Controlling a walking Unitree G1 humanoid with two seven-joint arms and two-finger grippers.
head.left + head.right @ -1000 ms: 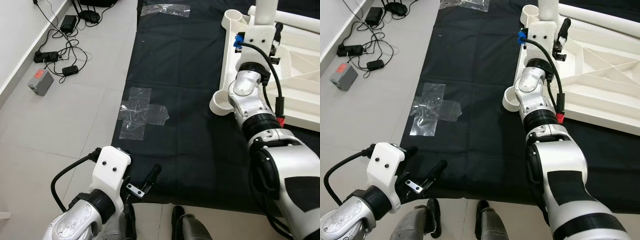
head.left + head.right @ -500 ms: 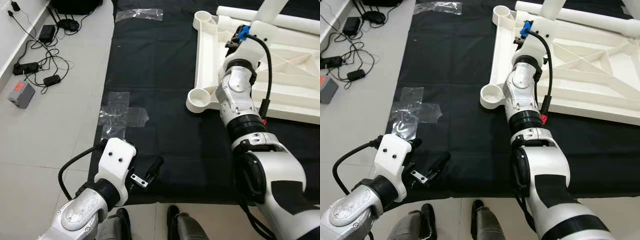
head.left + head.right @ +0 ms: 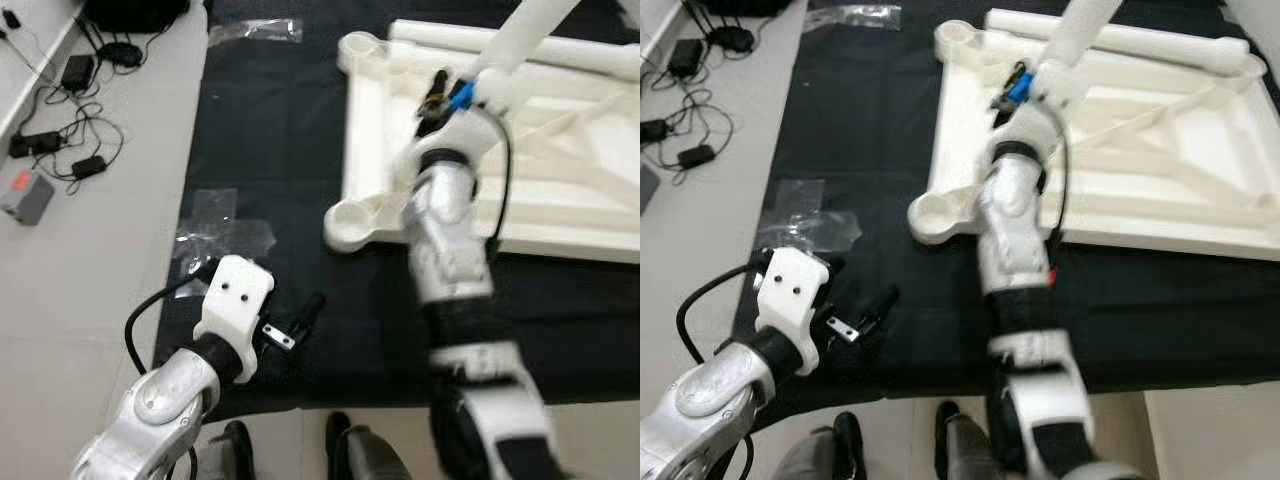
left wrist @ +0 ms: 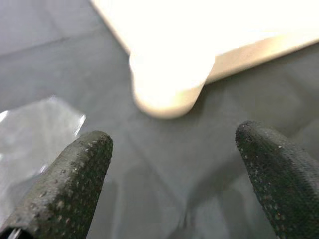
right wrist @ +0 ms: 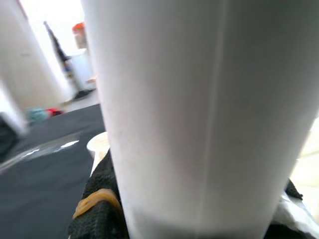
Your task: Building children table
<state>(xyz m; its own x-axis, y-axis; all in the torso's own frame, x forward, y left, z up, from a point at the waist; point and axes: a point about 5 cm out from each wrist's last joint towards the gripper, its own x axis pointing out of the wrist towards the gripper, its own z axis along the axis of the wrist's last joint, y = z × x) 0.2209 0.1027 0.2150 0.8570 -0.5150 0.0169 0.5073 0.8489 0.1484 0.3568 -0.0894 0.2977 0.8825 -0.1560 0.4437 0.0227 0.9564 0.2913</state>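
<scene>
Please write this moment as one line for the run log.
right gripper: shut on white table leg above tabletop frame | left gripper: jaws open, empty, over black mat | leg not yet seated

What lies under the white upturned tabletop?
A black mat spread on a raised table lies under the upturned tabletop; whatever is beneath its middle is covered.

Bright, motion-blurred; wrist views overexposed.

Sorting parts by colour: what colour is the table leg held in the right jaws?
White, clearest in the right wrist view: table leg.
</scene>
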